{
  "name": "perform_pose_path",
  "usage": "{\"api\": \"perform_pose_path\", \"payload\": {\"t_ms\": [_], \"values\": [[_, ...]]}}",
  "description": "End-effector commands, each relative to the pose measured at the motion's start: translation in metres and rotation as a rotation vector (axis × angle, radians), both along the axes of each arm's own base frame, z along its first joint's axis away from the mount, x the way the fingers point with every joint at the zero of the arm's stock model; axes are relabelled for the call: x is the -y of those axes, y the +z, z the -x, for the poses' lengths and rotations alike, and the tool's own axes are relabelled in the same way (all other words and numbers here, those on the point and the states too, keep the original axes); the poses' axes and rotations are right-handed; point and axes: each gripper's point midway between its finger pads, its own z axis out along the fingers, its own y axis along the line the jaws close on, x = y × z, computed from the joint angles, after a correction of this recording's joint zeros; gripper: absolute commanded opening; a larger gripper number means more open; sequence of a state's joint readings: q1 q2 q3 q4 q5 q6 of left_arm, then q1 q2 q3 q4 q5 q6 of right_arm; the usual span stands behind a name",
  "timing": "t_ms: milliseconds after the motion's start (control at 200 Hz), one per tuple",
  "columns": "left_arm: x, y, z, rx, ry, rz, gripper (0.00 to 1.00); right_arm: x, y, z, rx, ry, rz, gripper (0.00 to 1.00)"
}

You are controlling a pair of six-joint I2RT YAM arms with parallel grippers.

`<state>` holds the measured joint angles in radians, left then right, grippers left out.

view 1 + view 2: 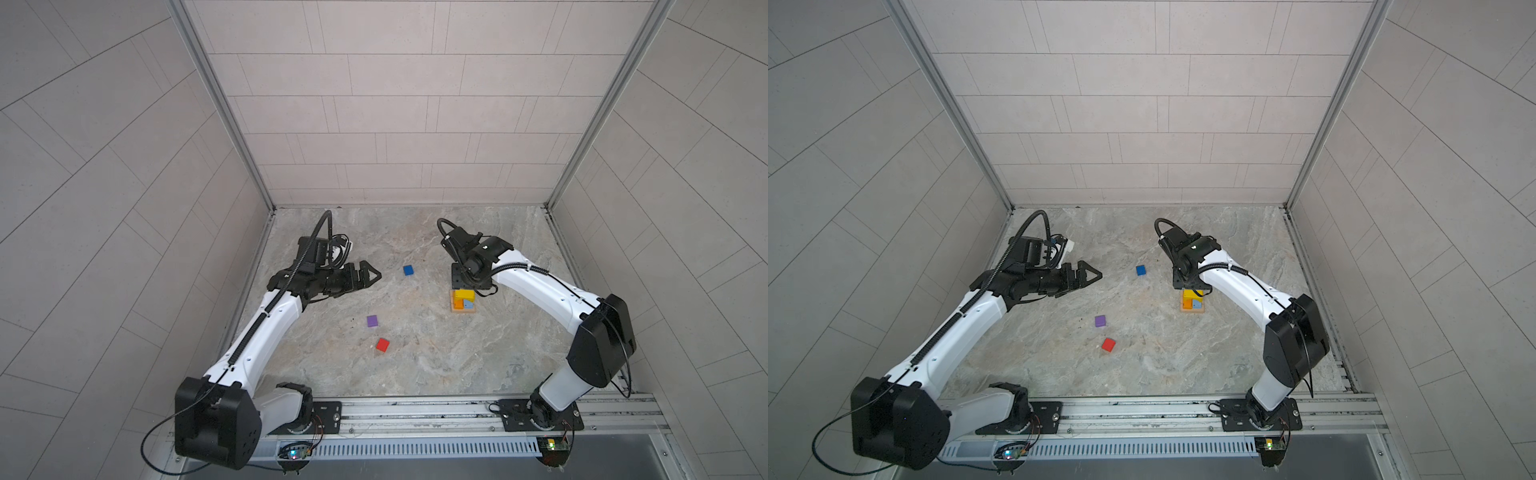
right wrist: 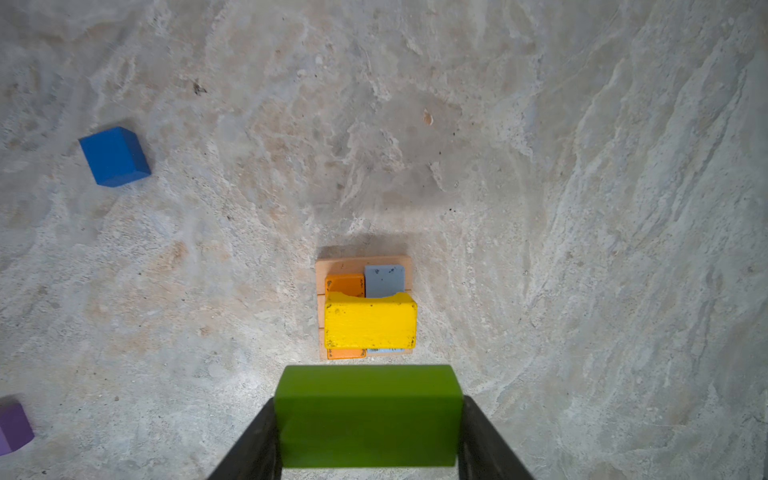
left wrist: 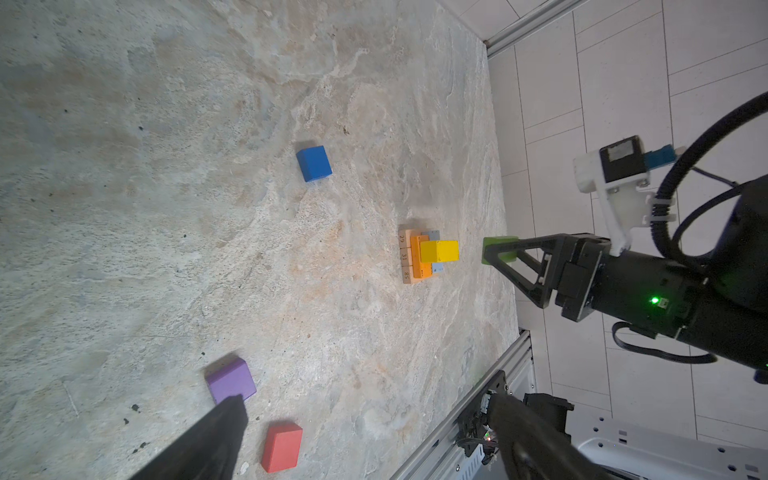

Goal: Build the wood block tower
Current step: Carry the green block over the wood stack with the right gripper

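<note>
The wood block tower point(image 1: 462, 301) point(image 1: 1192, 302) stands right of centre. It has tan bars at the bottom, then an orange bar point(image 2: 345, 284) and a light-blue bar point(image 2: 384, 280), with a yellow bar point(image 2: 370, 320) point(image 3: 440, 251) laid across them. My right gripper point(image 2: 368, 436) point(image 3: 498, 251) is shut on a green bar point(image 2: 368, 415). The bar hangs just above the tower, apart from the yellow bar. My left gripper point(image 1: 372, 276) point(image 3: 365, 399) stands open and empty at the left. Loose on the table lie a dark-blue cube point(image 1: 408, 270), a purple cube point(image 1: 372, 321) and a red cube point(image 1: 382, 344).
Tiled walls point(image 1: 374, 124) close the table at the back and on both sides. A metal rail point(image 1: 415, 411) carrying both arm bases runs along the front edge. The right arm's wrist point(image 1: 478, 257) covers the far side of the tower in both top views.
</note>
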<state>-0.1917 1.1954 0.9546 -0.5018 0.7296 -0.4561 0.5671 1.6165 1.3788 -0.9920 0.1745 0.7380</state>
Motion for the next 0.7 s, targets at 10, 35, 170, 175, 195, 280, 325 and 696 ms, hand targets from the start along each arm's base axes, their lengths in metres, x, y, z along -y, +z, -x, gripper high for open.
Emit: {"api": "perform_pose_path", "payload": {"t_ms": [10,35,170,175,195,280,325,696], "values": [[0.0,0.003,0.0,0.014,0.0,0.016,1.0,0.0,0.004,0.001,0.032,-0.036,-0.041,0.31],[0.0,0.002,0.0,0.012,-0.001,0.017,1.0,0.0,0.003,0.001,0.03,-0.036,-0.042,0.31],[0.001,0.001,0.0,0.001,-0.001,0.021,1.0,-0.001,-0.004,0.001,0.013,-0.033,-0.041,0.31],[0.001,0.001,0.0,0.001,-0.001,0.021,1.0,-0.001,-0.004,0.001,0.013,-0.033,-0.041,0.31],[0.001,0.0,0.0,0.001,-0.001,0.02,1.0,-0.001,-0.006,0.001,0.01,-0.034,-0.04,0.31],[0.001,0.001,0.0,0.004,-0.001,0.02,1.0,-0.003,-0.012,0.0,0.001,-0.032,-0.051,0.31],[0.001,0.0,0.0,0.002,-0.001,0.02,1.0,-0.003,-0.014,0.0,-0.001,-0.032,-0.059,0.31],[0.0,-0.001,0.0,0.001,0.002,0.015,1.0,0.003,-0.029,-0.002,-0.016,-0.041,-0.062,0.3]]}}
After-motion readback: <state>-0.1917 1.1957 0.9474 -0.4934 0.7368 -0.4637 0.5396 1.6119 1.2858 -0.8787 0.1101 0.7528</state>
